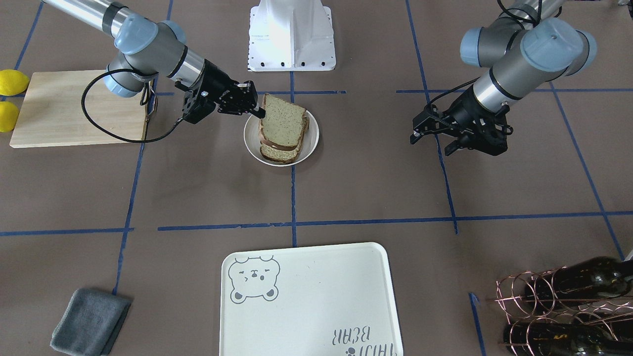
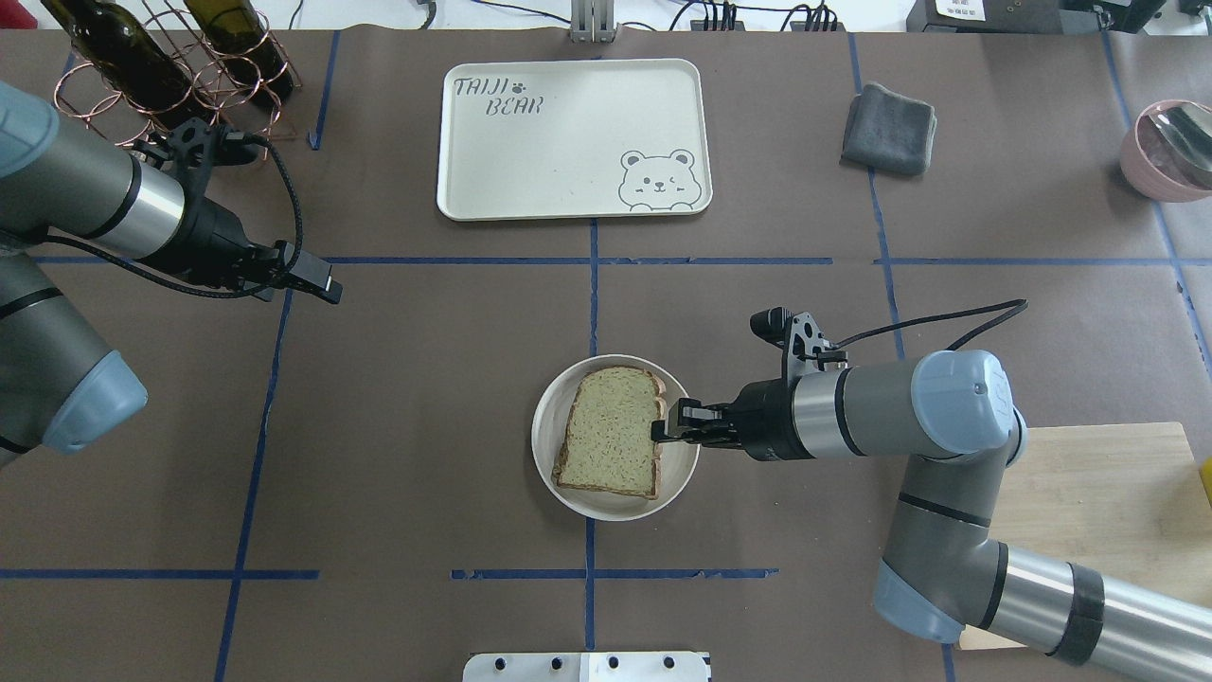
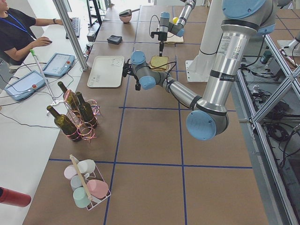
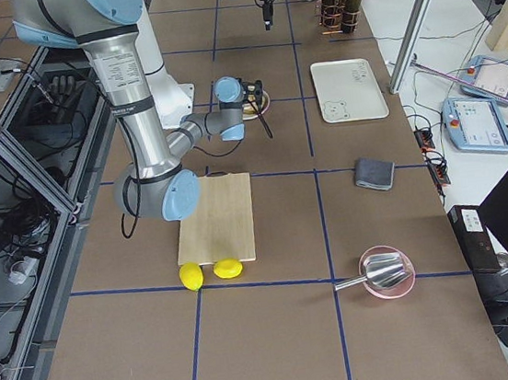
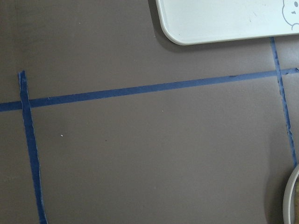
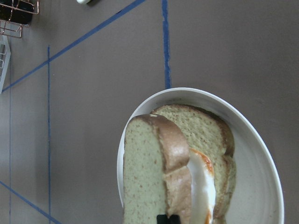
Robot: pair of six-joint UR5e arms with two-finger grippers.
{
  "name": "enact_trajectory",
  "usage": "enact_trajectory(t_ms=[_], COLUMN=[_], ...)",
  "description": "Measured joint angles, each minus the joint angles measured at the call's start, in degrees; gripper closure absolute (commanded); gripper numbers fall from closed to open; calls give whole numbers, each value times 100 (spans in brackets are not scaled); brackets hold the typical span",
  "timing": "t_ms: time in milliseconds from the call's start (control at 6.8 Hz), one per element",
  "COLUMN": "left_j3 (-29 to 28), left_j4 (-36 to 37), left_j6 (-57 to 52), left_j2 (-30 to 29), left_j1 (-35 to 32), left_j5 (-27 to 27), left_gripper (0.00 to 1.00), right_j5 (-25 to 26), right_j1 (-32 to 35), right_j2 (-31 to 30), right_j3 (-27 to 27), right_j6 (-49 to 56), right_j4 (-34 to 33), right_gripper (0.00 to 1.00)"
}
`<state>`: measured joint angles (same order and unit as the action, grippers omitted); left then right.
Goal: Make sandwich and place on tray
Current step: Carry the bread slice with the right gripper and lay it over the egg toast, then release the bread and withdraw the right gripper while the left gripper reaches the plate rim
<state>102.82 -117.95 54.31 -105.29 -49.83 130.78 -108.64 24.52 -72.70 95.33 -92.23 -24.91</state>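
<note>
The sandwich (image 1: pixel 282 131) lies on a small round white plate (image 1: pixel 311 143) at mid-table: two tan bread slices with a white egg (image 6: pixel 202 186) between them. My right gripper (image 1: pixel 256 110) is shut on the edge of the top slice (image 2: pixel 611 431), which is tilted up on the gripper's side. In the right wrist view the dark fingertips (image 6: pixel 163 219) pinch that slice's crust. The cream tray (image 1: pixel 306 296) with the bear drawing sits apart from the plate, on the side of the table across from the robot, with nothing on it. My left gripper (image 1: pixel 430 142) is open and empty over bare table.
A pale wooden cutting board (image 1: pixel 74 109) with two lemons (image 1: pixel 12 81) beside it lies behind the right arm. A grey cloth (image 1: pixel 89 321), a copper rack with wine bottles (image 1: pixel 559 306) and a pink bowl (image 2: pixel 1165 152) stand at the table's far side.
</note>
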Motion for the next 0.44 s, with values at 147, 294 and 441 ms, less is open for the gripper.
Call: enact_trajectory(t_ms=[147,294,441], left_j3=[-1,-26,-112], left_j4=[0,-2,-4], left_j6=[0,2,15], left_j2=[-3,-28,-123], left_j1=[0,6,21], left_j5=[0,0,2], left_gripper=[0,0,0], right_j5=[35,53,77], right_j1=[-29,-39,-30], right_j2=[23,45,53], right_j3=[-73,-112,-129], right_j6=[8,9,8], right_j4=[-3,-4,-3], right_gripper=[25,0,0])
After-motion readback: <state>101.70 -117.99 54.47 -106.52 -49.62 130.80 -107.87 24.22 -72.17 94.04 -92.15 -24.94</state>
